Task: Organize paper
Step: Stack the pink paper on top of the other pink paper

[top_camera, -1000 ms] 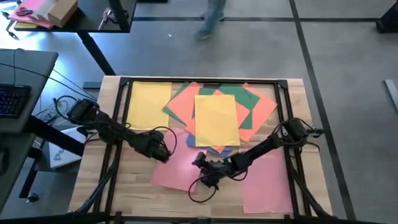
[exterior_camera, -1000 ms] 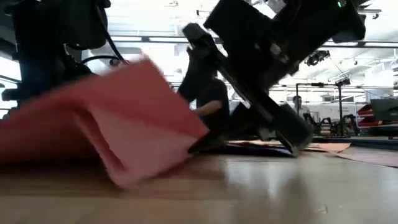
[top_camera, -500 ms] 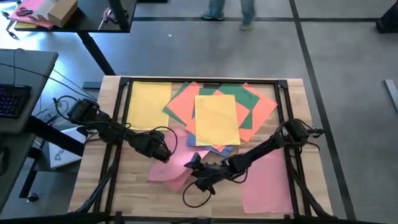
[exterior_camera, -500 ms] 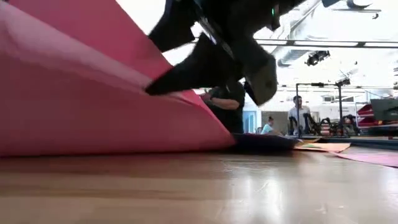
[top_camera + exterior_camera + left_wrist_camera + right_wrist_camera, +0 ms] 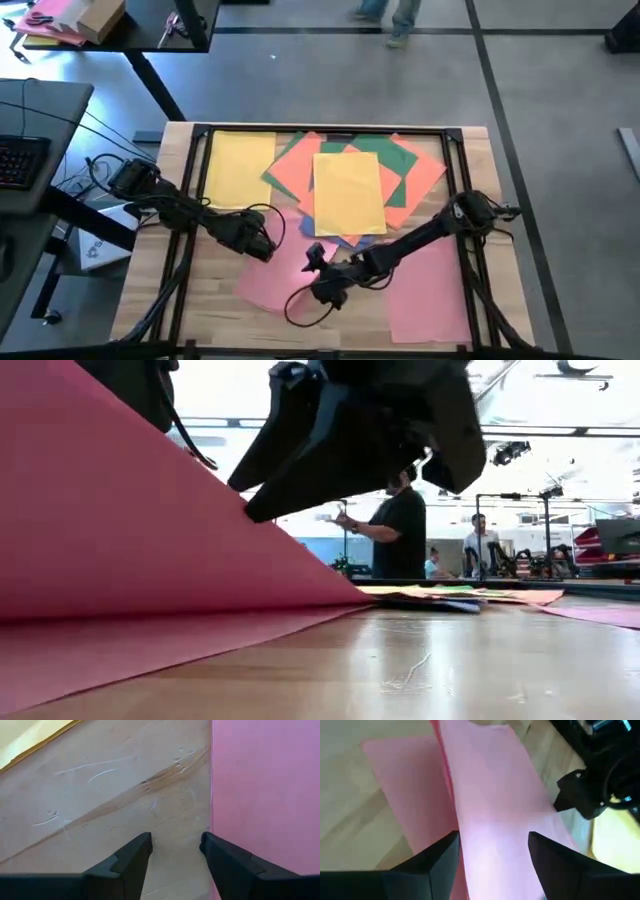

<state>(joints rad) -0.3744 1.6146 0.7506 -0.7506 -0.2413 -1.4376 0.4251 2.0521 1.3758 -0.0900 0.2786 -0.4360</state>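
Right tool (image 5: 312, 256): it was low over the front middle of the bench (image 5: 215, 305), with a pink sheet (image 5: 268, 284) below its open fingers (image 5: 437, 857); the sheet was lifted and bent, one part on the wood and one part raised, but the tool did not hold the pink sheet.
Left tool (image 5: 262, 247): it was just beside the near-left edge of the pink sheet, above bare wood; its fingers (image 5: 131, 857) stood apart with nothing between them, a middle-wide gap.
Paper pile (image 5: 352, 180): yellow, orange, green and blue sheets lay overlapping at the back middle of the bench, a yellow sheet on top.
Single yellow sheet (image 5: 238, 168): it lay flat at the back left, beside the pile.
Second pink sheet (image 5: 428, 290): it lay flat at the front right, partly under the right arm.
Low view: the raised pink sheet filled the left side; a person (image 5: 398, 530) stood in the room behind.
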